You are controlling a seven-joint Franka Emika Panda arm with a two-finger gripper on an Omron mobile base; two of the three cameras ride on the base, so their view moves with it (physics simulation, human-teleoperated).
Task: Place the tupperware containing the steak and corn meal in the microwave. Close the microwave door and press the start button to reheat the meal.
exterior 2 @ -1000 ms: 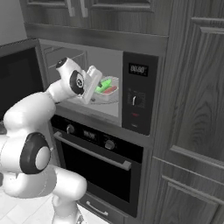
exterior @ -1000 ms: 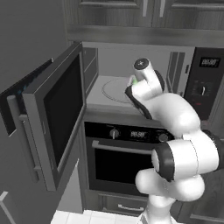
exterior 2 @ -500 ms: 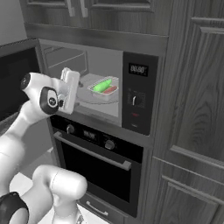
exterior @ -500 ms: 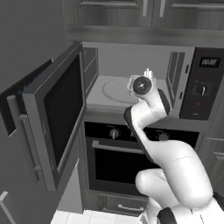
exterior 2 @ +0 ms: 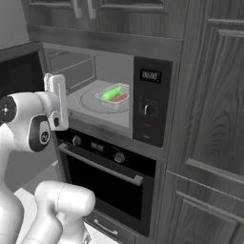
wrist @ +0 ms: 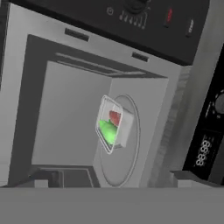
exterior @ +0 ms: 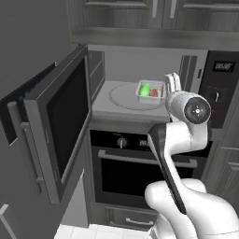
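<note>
The tupperware (exterior: 151, 89) (exterior 2: 113, 96) (wrist: 113, 124) sits inside the microwave (exterior: 140, 70) on the right part of the round turntable (exterior: 126, 97). Through its clear walls I see the green lump (wrist: 107, 130) and the red lump (wrist: 114, 117) of the meal. My gripper (exterior: 172, 80) (exterior 2: 56, 85) is outside the cavity, in front of its opening and apart from the tub, holding nothing. The hand view shows its dark fingertips (wrist: 41, 178) far apart, so it is open. The microwave door (exterior: 65, 121) stands swung wide open to the left, with its bar handle (exterior: 28, 144).
The black control panel (exterior: 219, 88) (exterior 2: 150, 102) with display (exterior 2: 150, 75) and knob is right of the cavity. Below is the oven (exterior: 140, 163) (exterior 2: 109, 171) with a long horizontal handle. Dark cabinets stand above and to the right.
My arm has drawn back out of the cavity, and the hand has swung away from the tub. The tupperware stays on the turntable, released.
</note>
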